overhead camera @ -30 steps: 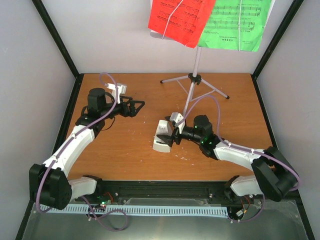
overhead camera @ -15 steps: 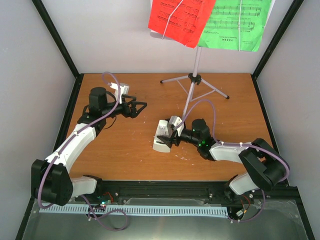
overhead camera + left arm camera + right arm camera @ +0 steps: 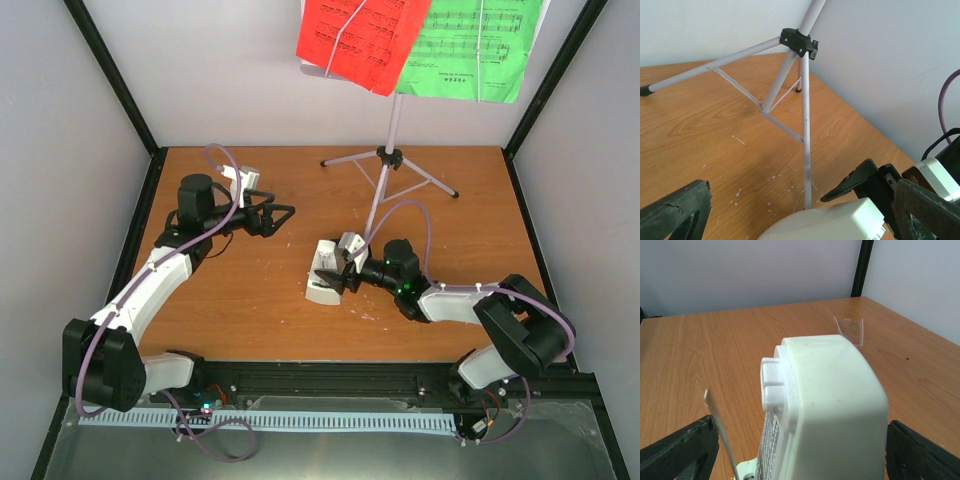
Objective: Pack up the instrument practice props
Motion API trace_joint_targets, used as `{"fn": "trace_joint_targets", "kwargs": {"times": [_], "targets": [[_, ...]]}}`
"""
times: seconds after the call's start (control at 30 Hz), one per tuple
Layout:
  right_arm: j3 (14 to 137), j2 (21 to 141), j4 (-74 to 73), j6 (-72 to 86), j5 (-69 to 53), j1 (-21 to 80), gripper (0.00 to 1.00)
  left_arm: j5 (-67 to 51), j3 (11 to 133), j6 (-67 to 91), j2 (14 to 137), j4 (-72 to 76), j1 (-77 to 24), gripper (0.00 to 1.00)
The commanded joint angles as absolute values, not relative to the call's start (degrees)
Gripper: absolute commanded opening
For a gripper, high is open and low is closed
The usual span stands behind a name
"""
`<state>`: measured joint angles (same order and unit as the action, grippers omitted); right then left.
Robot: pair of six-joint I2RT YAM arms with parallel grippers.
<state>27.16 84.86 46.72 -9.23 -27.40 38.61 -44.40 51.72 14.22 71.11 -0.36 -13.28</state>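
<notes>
Scuffed wooden desk (image 3: 250, 300), pale walls (image 3: 200, 70), black corner posts (image 3: 110, 75). Left fingers (image 3: 285, 211) wide open, empty; right fingers (image 3: 332, 275) spread either side of the white metronome (image 3: 320, 292).

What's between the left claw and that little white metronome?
Only bare wooden table lies between the left gripper and the metronome; the top view shows that stretch plainly.

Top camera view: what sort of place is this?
Probably a robot test booth: a wooden table boxed by grey walls, two robot arms bolted at its near edge, and a music stand with metronome as props.
</notes>
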Motion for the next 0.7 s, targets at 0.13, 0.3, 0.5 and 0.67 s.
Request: {"fn": "trace_joint_targets", "kwargs": {"times": [0.13, 0.3, 0.5, 0.67], "targets": [[26.87, 85.99, 49.25, -9.46, -25.94, 38.76, 0.82, -46.10, 52.70, 13.24, 71.04, 1.43, -13.27, 0.99], [26.92, 86.48, 49.10, -9.75, -24.79, 38.76, 0.67, -46.44, 52.90, 13.43, 71.19, 1.37, -13.27, 0.98], [26.96, 86.78, 49.39, -9.90, -25.18, 38.76, 0.66, -45.84, 52.92, 13.19, 71.52, 0.86, -13.27, 0.97], [27.19, 87.19, 49.42, -9.36, -26.51, 38.76, 0.65, -42.39, 54.01, 11.35, 74.11, -2.82, -15.96, 0.90]]}}
